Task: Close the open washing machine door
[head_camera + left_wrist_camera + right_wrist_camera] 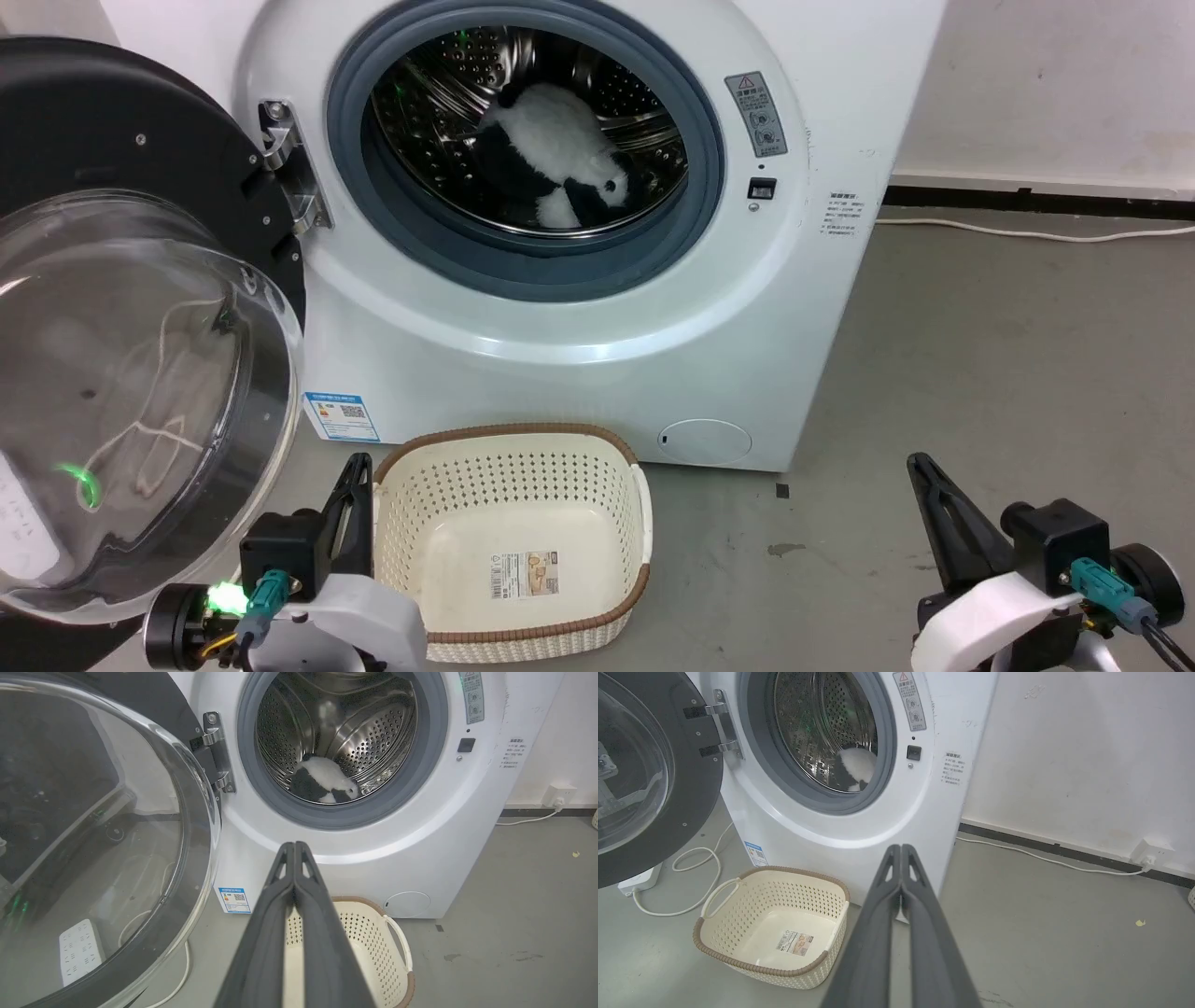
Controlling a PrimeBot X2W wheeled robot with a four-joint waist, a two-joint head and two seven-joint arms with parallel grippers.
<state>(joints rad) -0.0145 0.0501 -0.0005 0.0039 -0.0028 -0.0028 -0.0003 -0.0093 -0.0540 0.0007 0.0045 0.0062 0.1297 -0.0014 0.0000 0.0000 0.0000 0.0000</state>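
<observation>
Left wrist view: the left claw (295,845) has its two dark fingers pressed flat together with nothing between them. The tips aim at the white front of the washing machine (373,858), just under the drum mouth. In the right wrist view the right claw (901,847) is also closed on itself and carries nothing. It points at the machine's lower right part.

In the head view both claws sit low. The left one is by the left rim of a cream basket (509,431), though I cannot tell if it touches. The right one is well apart, over bare grey floor (980,355).

The basket stands on the floor just in front of the machine. The washing machine door (131,121) is left of the left claw and hangs wide open from a metal hinge (289,168) at the left edge of the drum mouth. The door is round, so it has no long side. It stands upright, and its inner face and clear domed window bulge out toward the robot. A black-and-white plush toy (560,149) lies in the steel drum.
</observation>
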